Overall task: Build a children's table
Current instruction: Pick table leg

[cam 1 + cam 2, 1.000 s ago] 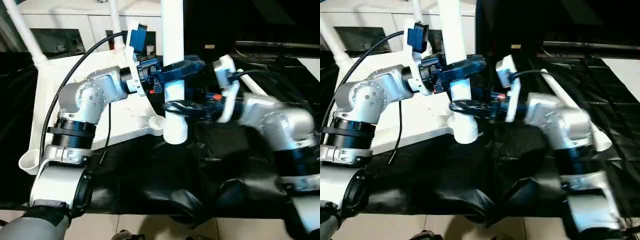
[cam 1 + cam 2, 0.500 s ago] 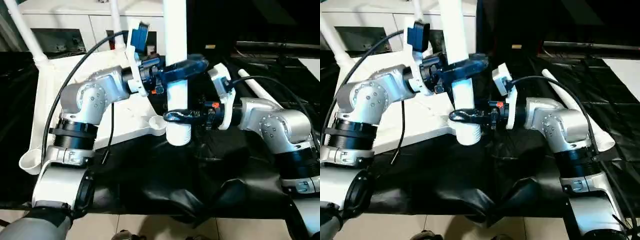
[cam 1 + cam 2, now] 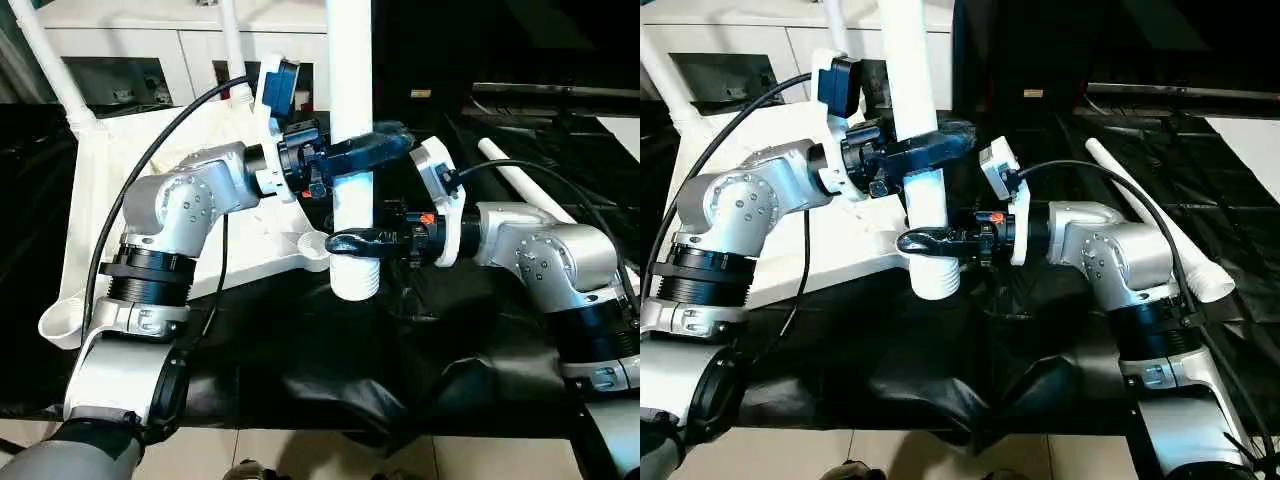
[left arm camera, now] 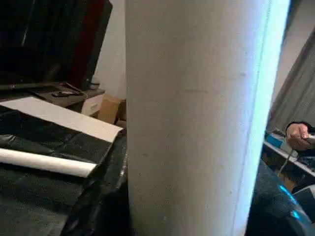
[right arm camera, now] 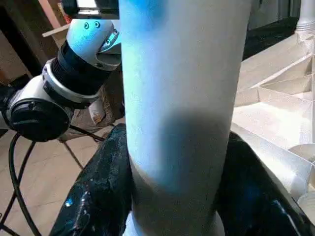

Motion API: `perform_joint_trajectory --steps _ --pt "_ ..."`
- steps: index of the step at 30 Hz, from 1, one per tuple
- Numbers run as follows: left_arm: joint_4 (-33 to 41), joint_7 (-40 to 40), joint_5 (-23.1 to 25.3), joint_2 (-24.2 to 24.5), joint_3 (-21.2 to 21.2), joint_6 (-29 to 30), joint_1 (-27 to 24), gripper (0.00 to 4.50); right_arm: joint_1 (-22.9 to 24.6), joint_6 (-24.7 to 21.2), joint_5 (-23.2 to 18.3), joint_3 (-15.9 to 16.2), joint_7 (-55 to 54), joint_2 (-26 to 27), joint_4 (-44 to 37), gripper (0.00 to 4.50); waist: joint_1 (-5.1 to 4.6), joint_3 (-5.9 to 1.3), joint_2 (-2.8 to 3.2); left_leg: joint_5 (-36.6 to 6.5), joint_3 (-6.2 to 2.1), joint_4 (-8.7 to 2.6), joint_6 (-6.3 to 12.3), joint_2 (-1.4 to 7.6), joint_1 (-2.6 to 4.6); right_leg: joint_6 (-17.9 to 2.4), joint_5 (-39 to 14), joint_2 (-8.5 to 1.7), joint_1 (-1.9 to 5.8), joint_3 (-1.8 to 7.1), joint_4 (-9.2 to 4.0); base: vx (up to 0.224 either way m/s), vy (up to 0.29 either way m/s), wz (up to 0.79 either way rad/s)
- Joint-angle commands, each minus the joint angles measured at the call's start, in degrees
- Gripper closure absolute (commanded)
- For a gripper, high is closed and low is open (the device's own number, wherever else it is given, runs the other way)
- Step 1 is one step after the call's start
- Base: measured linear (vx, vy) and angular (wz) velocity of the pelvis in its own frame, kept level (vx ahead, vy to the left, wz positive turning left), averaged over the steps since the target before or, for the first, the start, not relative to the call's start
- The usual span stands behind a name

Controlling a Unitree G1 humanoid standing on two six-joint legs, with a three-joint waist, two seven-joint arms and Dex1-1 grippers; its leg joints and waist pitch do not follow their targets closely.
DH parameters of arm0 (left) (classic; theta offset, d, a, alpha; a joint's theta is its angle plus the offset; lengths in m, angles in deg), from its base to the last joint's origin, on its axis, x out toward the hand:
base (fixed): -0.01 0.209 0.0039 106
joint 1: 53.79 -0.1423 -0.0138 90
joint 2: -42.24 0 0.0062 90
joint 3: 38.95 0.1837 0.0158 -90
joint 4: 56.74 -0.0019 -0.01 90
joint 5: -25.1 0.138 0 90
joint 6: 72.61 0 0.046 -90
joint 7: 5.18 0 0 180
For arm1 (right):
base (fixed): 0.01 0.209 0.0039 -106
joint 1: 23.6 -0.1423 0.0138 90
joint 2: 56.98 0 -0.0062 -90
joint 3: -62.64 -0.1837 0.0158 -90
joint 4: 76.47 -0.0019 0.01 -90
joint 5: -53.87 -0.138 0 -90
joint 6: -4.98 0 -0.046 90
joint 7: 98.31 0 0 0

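White plastic leg point(image 3: 350, 120) stands upright, clamped high by the left gripper point(image 3: 352, 152) and low by the right gripper point(image 3: 352, 240), likely steadied for the nearby tabletop point(image 3: 100, 210) socket point(image 3: 312, 244).

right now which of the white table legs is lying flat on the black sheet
The long tapered white tube leg beside the right arm; it lies alone on the black sheet, while the others stand upright, one held by both pincers.

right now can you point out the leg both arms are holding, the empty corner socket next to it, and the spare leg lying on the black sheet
held leg point(image 3: 349, 90), left eye view, upper shaft above the grips
corner socket point(image 3: 314, 244), left eye view, round rim at the tabletop's near corner
spare leg point(image 3: 1145, 216), right eye view, middle of its shaft on the black sheet
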Motion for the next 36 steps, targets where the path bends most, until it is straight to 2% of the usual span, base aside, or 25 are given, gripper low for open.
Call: perform_joint_trajectory --steps 1,4,9,10,14,18,20,22,24,27,29,36 --pt "0.1 -2.2 0.5 -0.9 0.0 -1.7 1.9 1.86 -0.2 0.4 -0.2 0.1 -0.2 0.5 -0.9 2.61 0.28 -4.98 0.02 -8.8 -0.64 -3.81 1.62 2.02 0.96 -14.4 -11.1 -3.34 3.61 2.24 -3.81 0.000 0.000 0.00" --pt "-1.6 -4.5 1.0 -1.2 -1.6 -3.4 3.0 1.65 -0.2 0.7 0.1 -0.1 -0.4 0.7 -0.5 2.62 0.35 -5.02 -0.04 -8.9 -0.64 -3.77 1.52 1.96 0.97 -14.2 -11.3 -3.41 3.73 2.21 -3.90 0.000 0.000 0.00" --pt "-3.0 -2.6 -1.2 -0.2 -3.6 -1.9 5.2 1.65 0.0 1.5 0.8 0.1 -0.5 0.7 -0.2 2.62 0.42 -5.05 0.25 -8.9 -0.71 -3.82 1.45 2.01 0.99 -14.4 -10.7 -3.33 3.68 2.16 -3.74 0.000 0.000 0.00" --pt "-3.2 -2.9 -1.1 -0.2 -3.8 -1.4 5.4 1.91 0.0 1.6 0.9 0.1 -0.5 0.7 -0.2 2.62 0.40 -4.98 0.44 -9.1 -0.68 -3.80 1.44 1.99 0.98 -14.7 -10.4 -3.30 3.60 2.12 -3.78 0.000 0.000 0.00" --pt "-4.1 -5.0 -0.2 -0.8 -4.0 -2.0 5.5 2.26 0.1 1.7 1.1 0.2 -0.6 0.7 -0.5 2.62 0.35 -4.93 0.31 -9.8 -0.68 -3.82 1.38 1.94 0.96 -14.5 -11.5 -3.33 3.71 2.11 -3.90 0.000 0.000 0.00" --pt "-5.6 -5.7 -0.1 -1.1 -4.7 -2.8 5.9 2.48 0.3 2.0 1.5 0.2 -0.5 0.7 -0.4 2.62 0.39 -5.01 0.35 -9.5 -0.69 -3.79 1.28 1.90 1.00 -14.3 -11.4 -3.31 3.71 2.12 -3.94 0.000 0.000 0.00" --pt "-5.3 -4.5 1.8 -0.5 -3.3 -5.3 5.7 2.54 0.5 3.2 2.3 0.6 0.0 0.4 -0.7 2.62 0.44 -5.10 0.35 -9.0 -0.74 -3.82 1.48 2.01 0.93 -14.4 -10.3 -3.35 3.78 2.14 -3.84 0.000 0.000 0.00" --pt "-5.3 -4.5 1.8 -0.5 -3.3 -5.3 5.7 2.67 0.5 3.2 2.3 0.6 0.0 0.4 -0.7 2.62 0.45 -5.12 0.36 -8.5 -0.73 -3.78 1.69 1.98 0.85 -14.8 -9.1 -3.35 3.83 2.14 -3.68 0.000 0.000 0.00" --pt "-4.6 -3.7 2.7 -0.3 -2.4 -6.3 5.4 2.68 0.6 3.5 2.4 0.8 0.1 0.4 -1.0 2.06 0.49 -5.08 0.41 -8.8 -0.75 -3.81 1.82 2.02 0.90 -14.9 -9.3 -3.35 3.75 2.12 -3.73 0.000 0.000 0.00" --pt "-3.8 -3.4 2.7 -0.6 -2.0 -6.2 5.0 2.69 0.3 2.9 1.8 0.8 0.2 0.7 -1.3 1.84 0.38 -4.94 0.50 -10.0 -0.70 -3.85 1.52 2.03 1.01 -14.6 -11.2 -3.37 3.71 2.13 -3.95 0.000 0.000 0.00" --pt "-3.0 -2.6 2.5 -0.6 -1.4 -5.8 4.5 2.69 0.0 3.2 2.2 1.2 0.2 0.6 -1.4 1.50 0.39 -4.96 0.48 -10.1 -0.74 -3.88 1.28 2.07 1.03 -14.5 -11.4 -3.38 3.73 2.14 -3.92 0.000 0.000 0.00" --pt "-2.1 -0.8 2.6 -0.3 -0.1 -5.4 3.9 2.70 -0.5 3.5 3.3 1.7 0.1 0.6 -0.4 1.31 0.35 -5.02 0.61 -9.9 -0.74 -3.87 1.50 2.07 0.98 -15.0 -9.9 -3.30 3.73 2.14 -3.72 0.000 0.000 0.00"
